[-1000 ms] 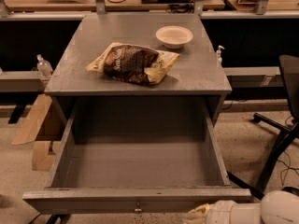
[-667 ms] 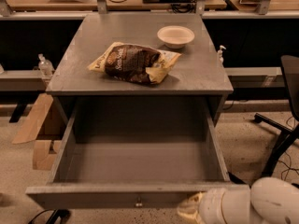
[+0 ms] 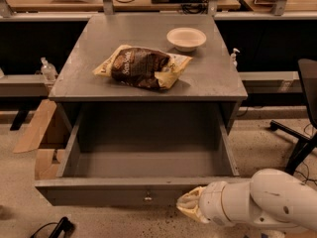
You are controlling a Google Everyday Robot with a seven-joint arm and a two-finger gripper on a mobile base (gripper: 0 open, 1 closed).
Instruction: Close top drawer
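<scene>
Sitting pulled fully out under the grey surface (image 3: 213,76), top drawer (image 3: 99,192) gapes; gripper (image 3: 188,209) at its front face, right of the knob (image 3: 147,198), closed, arm cut off.

Grey cabinet top (image 3: 89,81) w/ snack bag (image 3: 141,67) centre, bowl (image 3: 186,37) back-right; gripper (image 3: 190,207) low front-right, below it.

Speckled floor (image 3: 257,148) under the low foreground gripper (image 3: 187,208), black chair (image 3: 309,83) up to its right, cardboard (image 3: 37,128) off to its left, wooden workbench (image 3: 133,1) far beyond.
</scene>
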